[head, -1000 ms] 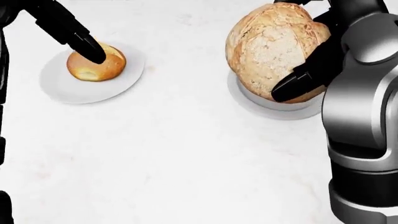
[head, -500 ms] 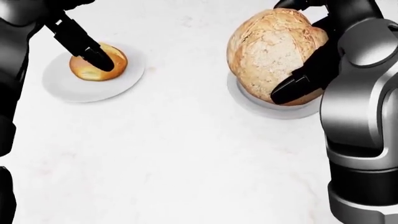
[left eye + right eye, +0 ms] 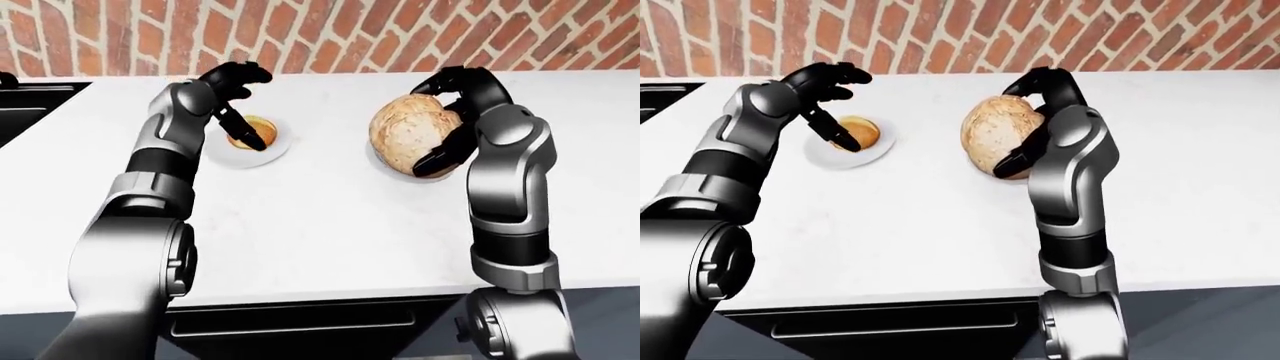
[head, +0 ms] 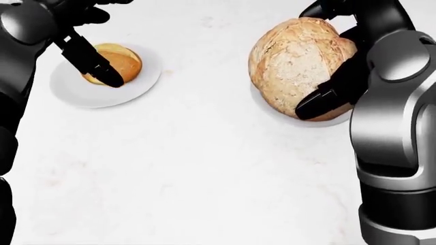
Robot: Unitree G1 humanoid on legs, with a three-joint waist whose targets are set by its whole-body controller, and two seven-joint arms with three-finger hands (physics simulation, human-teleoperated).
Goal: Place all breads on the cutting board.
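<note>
white desk (image 4: 204,168) under a brick wall (image 3: 400,34); small bun (image 4: 119,61) sits on a white plate (image 4: 75,94) at head-view left, large round loaf (image 4: 293,64) on a second plate (image 4: 327,121) at right. left hand (image 4: 85,46) loosely open, one finger (image 4: 95,64) lying across the bun without closing on it. right hand (image 4: 341,56) cupped round the loaf's right side, fingers closed against the crust.

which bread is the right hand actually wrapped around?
The big pale round loaf, right side of the head view: the right hand has fingers closed around it. The small golden bun on the white plate is the left hand's.
</note>
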